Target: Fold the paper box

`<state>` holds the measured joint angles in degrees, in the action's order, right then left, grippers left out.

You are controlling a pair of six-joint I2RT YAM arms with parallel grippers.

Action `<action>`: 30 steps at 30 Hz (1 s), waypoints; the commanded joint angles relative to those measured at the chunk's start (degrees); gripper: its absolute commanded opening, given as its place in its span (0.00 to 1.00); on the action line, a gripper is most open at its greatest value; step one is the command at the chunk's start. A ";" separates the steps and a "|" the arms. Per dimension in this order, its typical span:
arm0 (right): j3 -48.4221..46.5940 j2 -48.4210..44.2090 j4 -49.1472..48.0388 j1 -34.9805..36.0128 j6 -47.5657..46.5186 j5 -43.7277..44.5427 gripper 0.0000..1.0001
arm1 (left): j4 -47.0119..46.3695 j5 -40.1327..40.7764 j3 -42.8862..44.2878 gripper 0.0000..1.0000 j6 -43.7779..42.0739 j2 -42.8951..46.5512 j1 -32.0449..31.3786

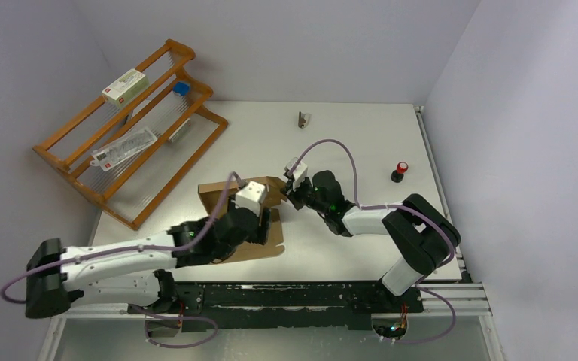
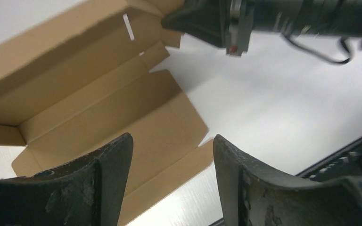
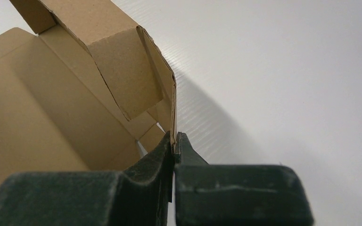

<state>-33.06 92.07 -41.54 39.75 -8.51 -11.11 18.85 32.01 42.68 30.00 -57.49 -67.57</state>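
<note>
The brown paper box (image 1: 214, 197) lies partly folded on the white table, mostly hidden under my left arm in the top view. My left gripper (image 2: 172, 141) hovers open above the box's flat flaps (image 2: 160, 127), holding nothing. My right gripper (image 3: 174, 138) is shut on the edge of an upright side wall (image 3: 122, 70) at the box's right end. In the top view the right gripper (image 1: 291, 194) meets the box's right edge. The left wrist view shows the right gripper (image 2: 172, 21) at the box's far corner.
A wooden rack (image 1: 132, 120) holding a small white carton (image 1: 125, 85) and packets stands at the back left. A red-topped knob (image 1: 400, 171) sits at the right, a small dark item (image 1: 302, 119) at the back. The black rail (image 1: 301, 295) runs along the near edge.
</note>
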 commanded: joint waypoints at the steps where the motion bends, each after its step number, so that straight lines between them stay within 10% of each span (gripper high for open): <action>1: 0.88 -0.73 0.75 0.41 0.51 0.72 0.03 | -11.17 11.50 -4.18 0.68 -0.15 -6.40 -3.49; 12: 0.01 -0.34 2.21 0.68 1.78 -0.40 0.03 | -31.49 15.42 -5.93 0.75 -6.20 -22.81 -3.46; 30: -0.27 0.05 1.54 1.03 3.17 -2.98 0.03 | -39.21 10.70 -1.12 0.80 -6.42 -40.31 4.16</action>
<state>-32.99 92.05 -39.90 39.27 -4.60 -10.61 -16.38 44.56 38.35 24.34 -94.59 -65.32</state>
